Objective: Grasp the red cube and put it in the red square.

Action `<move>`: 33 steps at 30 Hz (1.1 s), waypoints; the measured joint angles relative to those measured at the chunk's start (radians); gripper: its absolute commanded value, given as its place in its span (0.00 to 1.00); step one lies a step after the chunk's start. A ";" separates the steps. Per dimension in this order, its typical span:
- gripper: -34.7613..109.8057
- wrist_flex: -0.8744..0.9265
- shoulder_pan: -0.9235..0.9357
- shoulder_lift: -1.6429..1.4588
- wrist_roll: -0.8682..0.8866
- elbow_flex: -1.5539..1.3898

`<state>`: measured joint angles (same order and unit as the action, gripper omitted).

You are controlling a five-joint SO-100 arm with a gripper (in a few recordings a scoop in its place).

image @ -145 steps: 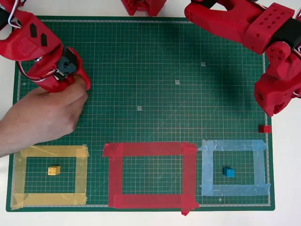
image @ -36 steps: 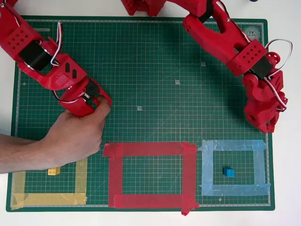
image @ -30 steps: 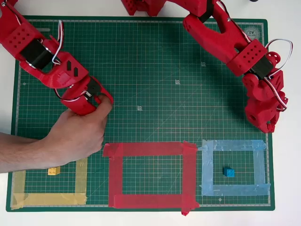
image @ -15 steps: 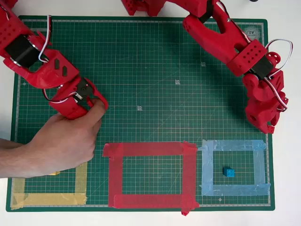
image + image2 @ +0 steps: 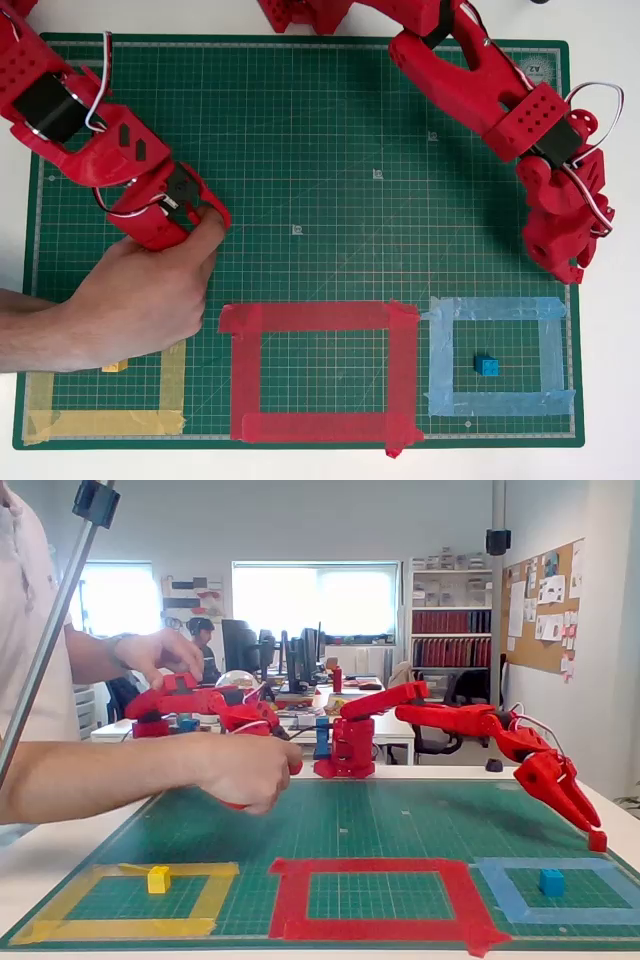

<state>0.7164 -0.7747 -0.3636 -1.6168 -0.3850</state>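
between part-open jaws of the gripper (image 5: 596, 839) just right of the light-blue tape outline (image 5: 497, 356), well right of the red square (image 5: 318, 372): red cube (image 5: 597, 841), light, rigid, best held by flat sides.

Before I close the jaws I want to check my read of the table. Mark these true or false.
1. The blue cube sits inside the blue outline. True.
2. The red cube already lies in the red square. False: only green mat shows inside it.
3. The jaws hang over the red square. False: they are down at the right edge of the mat in the overhead view, above the blue outline.
4. The yellow cube is inside the yellow outline. True.
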 measured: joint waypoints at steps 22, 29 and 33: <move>0.33 0.000 0.000 0.002 0.000 -0.003; 0.33 0.000 0.000 0.038 0.000 0.049; 0.33 -0.005 0.000 0.075 -0.002 0.072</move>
<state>0.7118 -0.7747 -0.2884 -1.6183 -0.3129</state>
